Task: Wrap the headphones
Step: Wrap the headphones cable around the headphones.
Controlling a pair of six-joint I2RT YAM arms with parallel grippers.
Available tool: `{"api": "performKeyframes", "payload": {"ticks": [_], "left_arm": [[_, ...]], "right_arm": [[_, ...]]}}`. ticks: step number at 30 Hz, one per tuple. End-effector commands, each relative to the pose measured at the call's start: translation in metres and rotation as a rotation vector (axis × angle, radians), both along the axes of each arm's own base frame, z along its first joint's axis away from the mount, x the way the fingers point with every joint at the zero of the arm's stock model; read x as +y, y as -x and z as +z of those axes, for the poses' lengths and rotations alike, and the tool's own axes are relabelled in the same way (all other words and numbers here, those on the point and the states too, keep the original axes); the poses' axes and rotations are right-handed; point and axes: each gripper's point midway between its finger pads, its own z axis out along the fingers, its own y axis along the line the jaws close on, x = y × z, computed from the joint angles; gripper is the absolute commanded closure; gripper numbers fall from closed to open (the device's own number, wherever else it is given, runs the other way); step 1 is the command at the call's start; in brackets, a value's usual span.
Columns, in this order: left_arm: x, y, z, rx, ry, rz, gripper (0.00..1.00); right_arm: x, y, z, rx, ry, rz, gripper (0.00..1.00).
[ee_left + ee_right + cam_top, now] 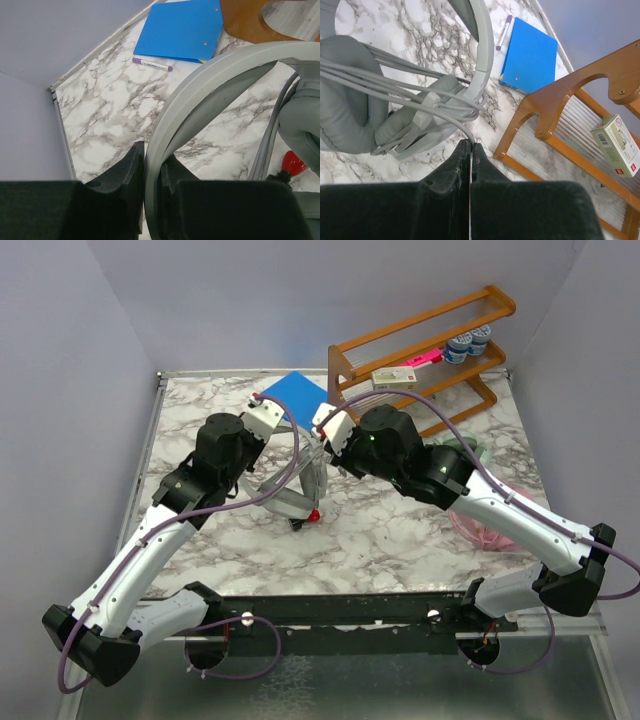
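Jaws of left gripper [152, 156] seemingly around headset [215, 70]

Top cam high, near side, looks down on table [400, 530]; 2 wrist cams close, both see blue folder [182, 27]

A white marble-patterned counter [400, 530] with grey veins fills the scene, edged by thin metal trim [146, 450] on its left and far sides. Plain, pale lavender-grey walls [250, 300] close it in at the back, left and right. A wooden rack [400, 332] with ribbed shelves stands at the far right corner. A black rail [350, 608] runs along the near edge, with dull grey metal [400, 680] below it. The light is soft and even.
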Motion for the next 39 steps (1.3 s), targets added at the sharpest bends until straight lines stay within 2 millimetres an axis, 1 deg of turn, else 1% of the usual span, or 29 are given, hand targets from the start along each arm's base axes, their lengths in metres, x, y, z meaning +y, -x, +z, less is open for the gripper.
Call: {"api": "performKeyframes", "payload": {"ticks": [1,6,8,10,13,15,16,18,19,24,27,30,32,35,39], "left_arm": [[-0.016,0.003,0.029,-0.051,0.112,-0.064,1.0],[-0.022,0.005,0.023,-0.018,0.115,-0.093,1.0],[-0.024,0.005,0.024,-0.017,0.125,-0.097,1.0],[-0.023,0.007,0.027,-0.022,0.131,-0.099,1.0],[-0.023,0.009,0.03,-0.028,0.142,-0.102,1.0],[-0.024,0.012,0.03,-0.025,0.152,-0.109,1.0],[-0.024,0.013,0.03,-0.021,0.159,-0.113,1.0],[-0.026,0.016,0.03,-0.015,0.177,-0.119,1.0],[-0.027,0.017,0.03,-0.01,0.189,-0.121,1.0],[-0.03,0.018,0.031,0.026,0.229,-0.107,1.0],[-0.034,0.019,0.031,0.051,0.246,-0.112,1.0],[-0.037,0.019,0.028,0.072,0.257,-0.112,1.0],[-0.038,0.019,0.024,0.092,0.266,-0.107,1.0],[-0.041,0.018,0.017,0.127,0.276,-0.095,1.0],[-0.046,0.015,0.01,0.165,0.298,-0.081,1.0]], "right_arm": [[0.002,-0.007,0.018,-0.056,-0.059,-0.013,0.99],[0.005,-0.012,0.028,-0.091,-0.078,-0.019,0.99],[0.004,-0.017,0.028,-0.105,-0.064,-0.039,0.99],[0.001,-0.023,0.022,-0.118,-0.037,-0.065,0.99],[-0.003,-0.032,0.003,-0.129,0.012,-0.111,0.99],[-0.004,-0.034,-0.009,-0.129,0.023,-0.124,0.98],[-0.005,-0.034,-0.012,-0.129,0.018,-0.124,0.94],[-0.004,-0.033,-0.015,-0.131,-0.002,-0.118,0.82],[-0.004,-0.032,-0.015,-0.131,-0.013,-0.116,0.79],[-0.006,-0.032,-0.014,-0.124,-0.043,-0.121,0.78],[-0.008,-0.031,-0.016,-0.113,-0.058,-0.119,0.75],[-0.013,-0.027,-0.018,-0.095,-0.077,-0.122,0.73],[-0.021,-0.027,-0.021,-0.073,-0.085,-0.128,0.69],[-0.035,-0.028,-0.03,-0.036,-0.084,-0.164,0.66],[-0.05,-0.029,-0.039,-0.002,-0.095,-0.22,0.65]]}}
